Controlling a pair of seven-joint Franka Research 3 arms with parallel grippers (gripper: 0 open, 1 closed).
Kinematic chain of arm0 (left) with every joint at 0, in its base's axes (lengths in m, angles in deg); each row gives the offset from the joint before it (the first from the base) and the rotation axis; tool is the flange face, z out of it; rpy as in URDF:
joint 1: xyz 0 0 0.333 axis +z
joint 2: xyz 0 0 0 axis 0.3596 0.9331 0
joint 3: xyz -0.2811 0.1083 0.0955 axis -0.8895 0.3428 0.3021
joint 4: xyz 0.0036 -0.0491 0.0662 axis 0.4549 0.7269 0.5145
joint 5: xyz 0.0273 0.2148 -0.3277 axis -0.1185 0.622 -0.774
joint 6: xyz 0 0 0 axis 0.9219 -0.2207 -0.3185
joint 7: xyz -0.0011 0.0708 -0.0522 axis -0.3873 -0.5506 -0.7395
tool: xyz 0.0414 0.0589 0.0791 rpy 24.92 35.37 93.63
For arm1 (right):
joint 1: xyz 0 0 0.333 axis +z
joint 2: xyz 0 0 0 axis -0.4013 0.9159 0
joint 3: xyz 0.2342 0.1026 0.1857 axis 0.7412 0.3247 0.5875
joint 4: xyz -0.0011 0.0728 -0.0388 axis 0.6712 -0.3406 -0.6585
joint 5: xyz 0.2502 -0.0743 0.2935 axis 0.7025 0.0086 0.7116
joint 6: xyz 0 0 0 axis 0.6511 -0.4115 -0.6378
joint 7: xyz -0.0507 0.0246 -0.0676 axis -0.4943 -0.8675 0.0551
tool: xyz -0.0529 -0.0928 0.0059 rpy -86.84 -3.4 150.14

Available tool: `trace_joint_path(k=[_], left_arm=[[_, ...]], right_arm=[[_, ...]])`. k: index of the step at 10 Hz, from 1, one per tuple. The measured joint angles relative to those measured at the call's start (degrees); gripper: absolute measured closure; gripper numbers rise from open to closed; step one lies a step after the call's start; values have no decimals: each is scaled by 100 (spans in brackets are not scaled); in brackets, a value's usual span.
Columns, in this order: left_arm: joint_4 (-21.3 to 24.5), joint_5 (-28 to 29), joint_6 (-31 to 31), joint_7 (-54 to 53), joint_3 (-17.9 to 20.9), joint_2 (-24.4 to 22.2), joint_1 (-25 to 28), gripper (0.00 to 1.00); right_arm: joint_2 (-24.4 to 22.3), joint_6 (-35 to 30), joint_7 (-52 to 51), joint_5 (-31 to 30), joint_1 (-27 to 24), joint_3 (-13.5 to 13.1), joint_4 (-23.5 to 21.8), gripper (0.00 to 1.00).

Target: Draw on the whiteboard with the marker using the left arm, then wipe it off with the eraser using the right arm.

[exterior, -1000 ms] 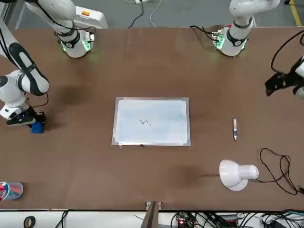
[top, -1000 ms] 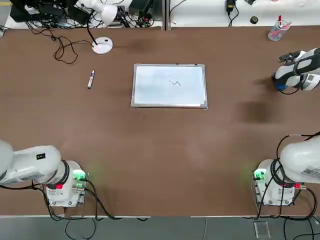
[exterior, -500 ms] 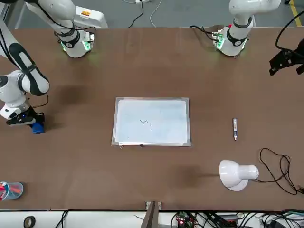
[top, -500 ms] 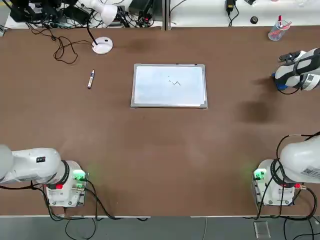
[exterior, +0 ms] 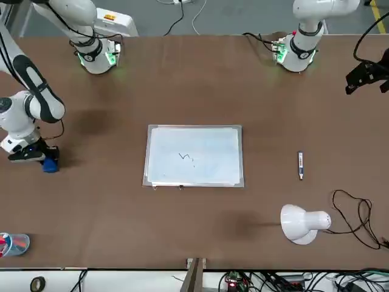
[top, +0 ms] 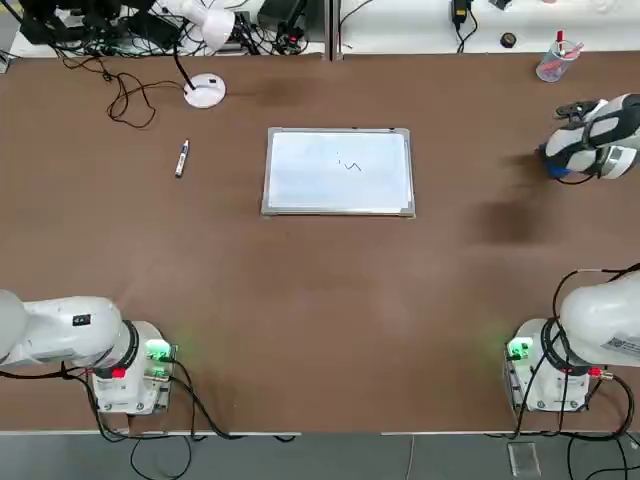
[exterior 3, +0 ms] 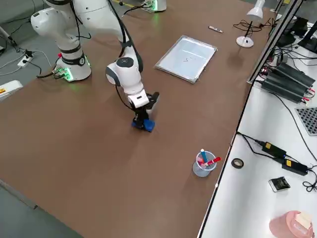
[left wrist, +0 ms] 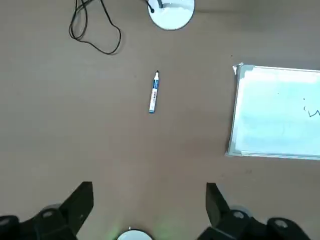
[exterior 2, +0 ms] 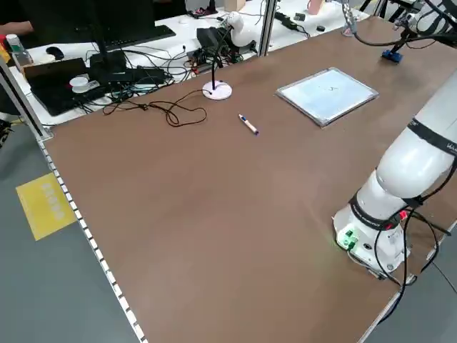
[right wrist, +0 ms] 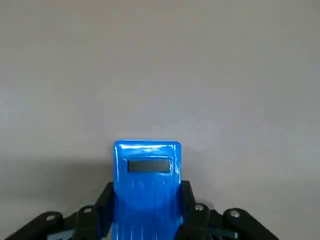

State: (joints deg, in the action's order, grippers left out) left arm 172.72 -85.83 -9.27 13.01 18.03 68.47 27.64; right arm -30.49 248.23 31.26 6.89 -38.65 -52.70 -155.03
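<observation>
The whiteboard lies flat at the table's middle with a small squiggle on it. The marker lies on the table to its left, apart from both arms. My right gripper is at the far right of the table, shut on the blue eraser, low at the table surface. My left gripper hangs open and empty high above the table, back near its base side, with the marker and the whiteboard below it.
A white desk lamp with a looped black cable stands behind the marker. A clear cup of pens sits at the far right corner, behind the right gripper. Bare brown table stretches between the whiteboard and the arm bases.
The right gripper's fingers finished closing on the eraser and shifted slightly. The left arm drew back from the marker's side toward its base, its gripper still open.
</observation>
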Motion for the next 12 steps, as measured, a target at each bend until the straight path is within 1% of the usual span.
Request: trace_joint_path(k=[2,4,8,12], left_arm=[[7,0,0,0,5,39,0,0],[9,0,-7,0,8,77,1,0],[9,0,-32,0,9,112,1,0],[11,0,-52,0,20,140,2,0]], right_arm=[[-63,-193,538,0,201,96,97,44],[-152,-492,1185,2,536,137,264,44],[-379,-1160,2658,4,1350,267,715,44],[-418,-1435,3755,1,2166,294,1197,44]])
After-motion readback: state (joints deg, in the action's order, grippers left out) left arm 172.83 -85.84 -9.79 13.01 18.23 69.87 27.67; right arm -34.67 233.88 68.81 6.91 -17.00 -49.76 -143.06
